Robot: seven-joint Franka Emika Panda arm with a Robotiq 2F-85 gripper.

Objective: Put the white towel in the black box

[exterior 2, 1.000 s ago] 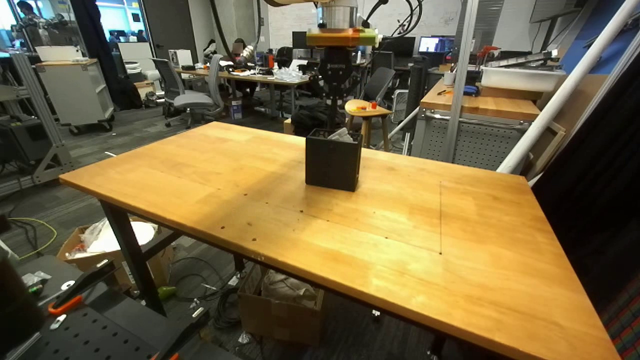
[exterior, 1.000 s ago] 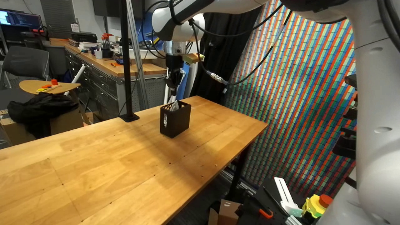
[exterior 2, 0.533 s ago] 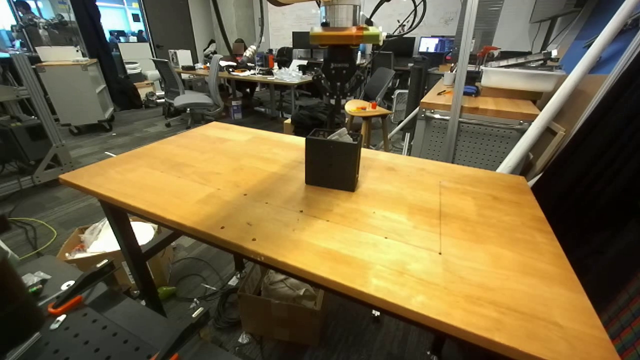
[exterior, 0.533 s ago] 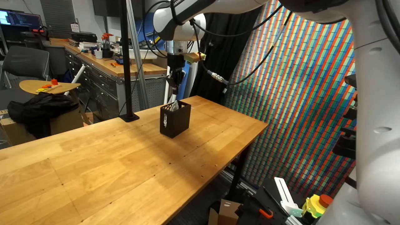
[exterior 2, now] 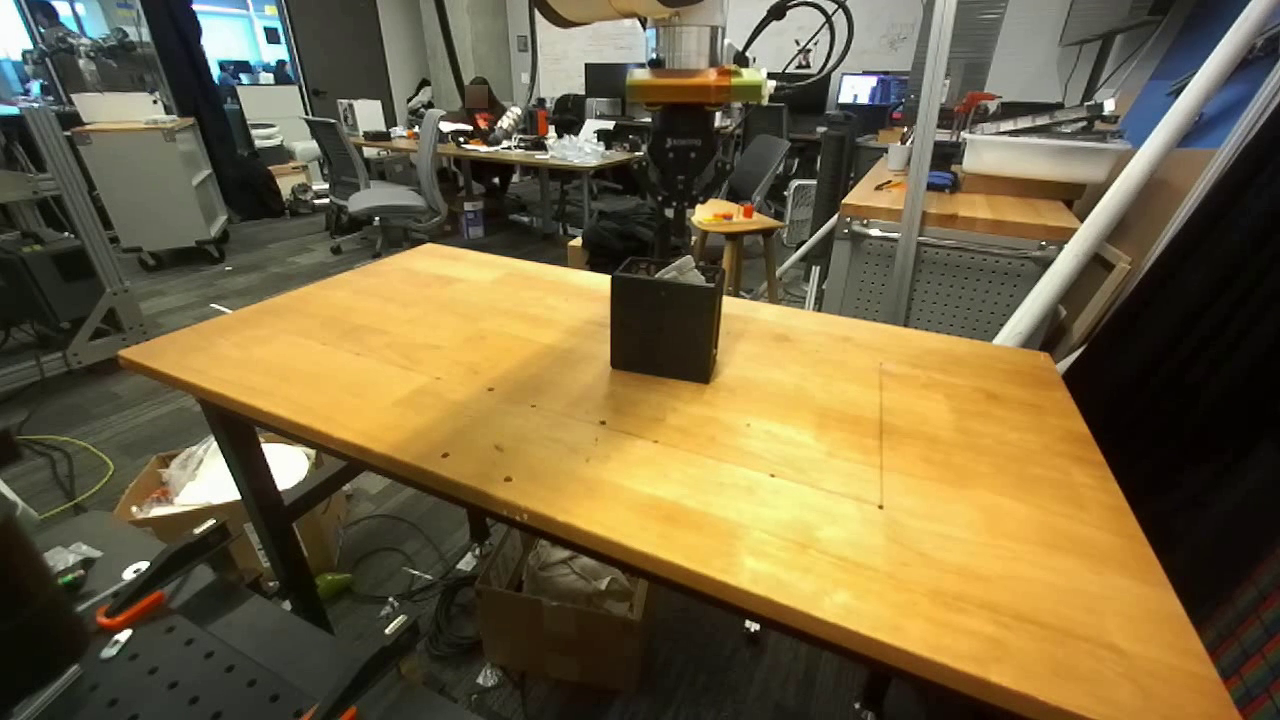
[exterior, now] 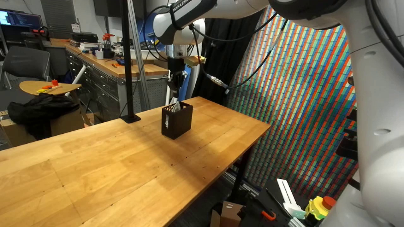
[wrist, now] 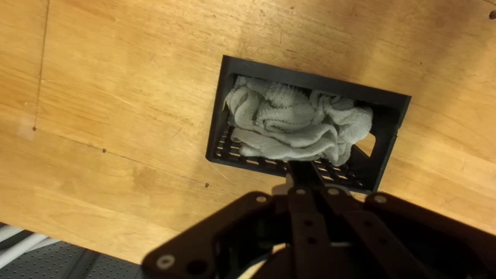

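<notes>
our closed gripper (wrist: pixel 304 170) holds nothing; in the box (exterior 2: pixel 660 328) near the desk (exterior 2: pixel 830 430) edge, we'd pinch the soft, light-looking towel (wrist: pixel 286 120) on top.

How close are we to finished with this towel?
Done: the white towel lies bunched inside the black box. In hand: nothing visible; the hand is shut, close to the box. Left: perhaps tucking down the peak visible in both exterior views, then moving the hand clear.

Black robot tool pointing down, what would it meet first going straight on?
Likely the rumpled white cloth towel in the black perforated rectangular box, though depth is unclear; the box itself could come first.
</notes>
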